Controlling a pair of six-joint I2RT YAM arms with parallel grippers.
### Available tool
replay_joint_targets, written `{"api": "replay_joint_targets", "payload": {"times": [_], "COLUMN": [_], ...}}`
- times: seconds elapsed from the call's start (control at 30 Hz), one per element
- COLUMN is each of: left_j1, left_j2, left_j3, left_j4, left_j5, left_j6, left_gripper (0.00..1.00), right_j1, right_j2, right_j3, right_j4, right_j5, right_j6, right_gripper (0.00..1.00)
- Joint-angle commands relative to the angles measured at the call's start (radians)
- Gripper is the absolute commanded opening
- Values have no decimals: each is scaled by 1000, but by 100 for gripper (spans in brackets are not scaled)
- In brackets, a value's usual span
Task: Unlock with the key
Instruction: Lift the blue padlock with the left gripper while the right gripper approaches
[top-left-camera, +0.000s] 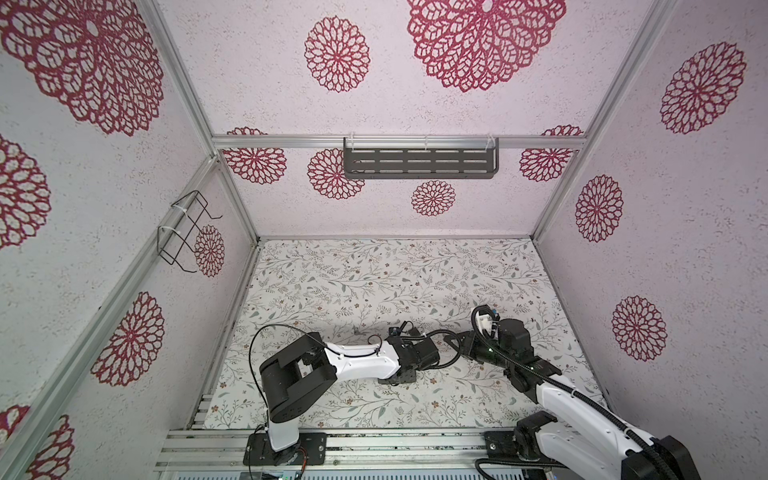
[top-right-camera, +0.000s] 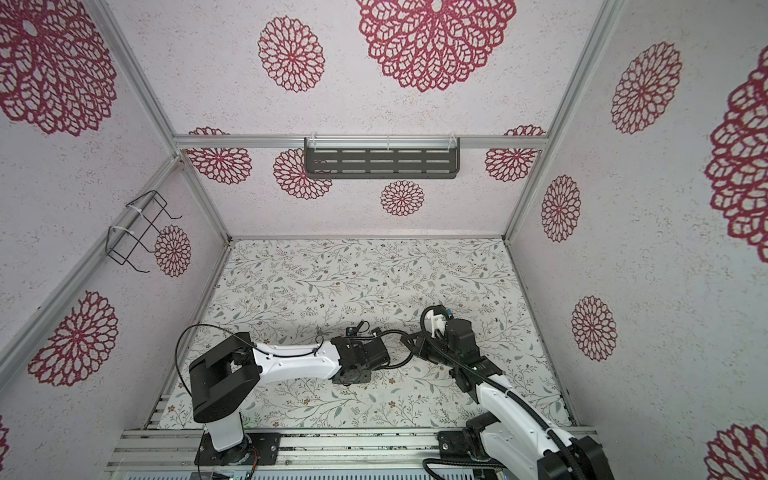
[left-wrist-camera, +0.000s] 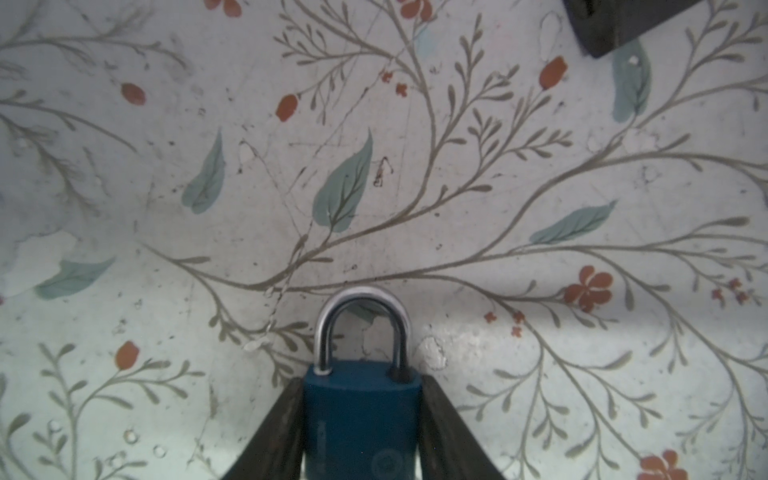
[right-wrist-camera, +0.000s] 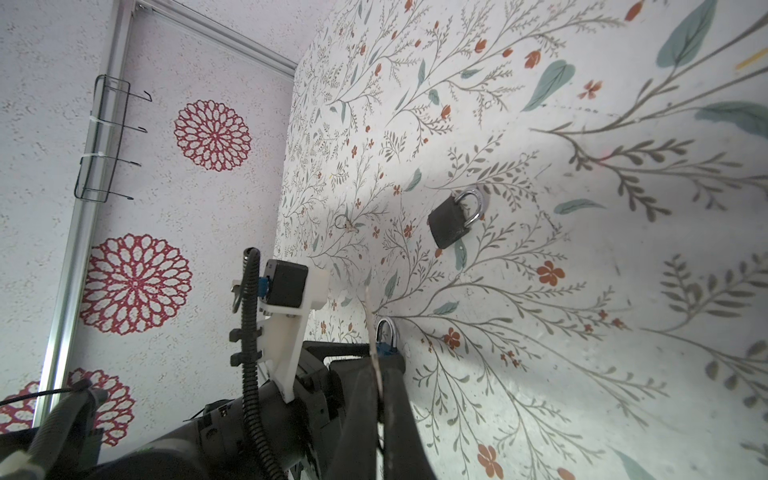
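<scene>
You are clamping the blue, steel-shackled padlock (left-wrist-camera: 359, 415) by its flanks in the left gripper (left-wrist-camera: 361, 382). The right gripper (right-wrist-camera: 378, 374), pinching the thin metal key (right-wrist-camera: 369, 320), is holding it up in the air, away from the shackle (right-wrist-camera: 387, 328); the keyway is hidden.

Right gripper (right-wrist-camera: 378, 374) tight on a key (right-wrist-camera: 369, 316), blue padlock (right-wrist-camera: 388, 352) beyond, dark padlock (right-wrist-camera: 451, 222) farther along the floral mat (right-wrist-camera: 582, 291).
</scene>
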Motion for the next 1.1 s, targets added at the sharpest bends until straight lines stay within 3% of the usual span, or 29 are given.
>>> {"api": "replay_joint_targets", "payload": {"times": [0.0,0.53,0.87,1.07], "left_j1": [-13,17,113,193], "left_j2": [19,-158,-408,-539], "left_j3": [-12,-101,-253,-311], "left_j4": [-61,-12,87,155], "left_j5": [6,-42,-42,-51], "left_j6": [-4,-52,-115,-126], "left_gripper": [42,29,19,10], "right_j1": [-2,59,214,325], "right_j2": [0,23,103,154], "right_j3": [23,91,171,149], "right_j4": [46,-45,-95,-5], "right_j5": [-19,26,148,224], "right_j6": [11,-39,-74,-44], "right_gripper": [0,0,0,0]}}
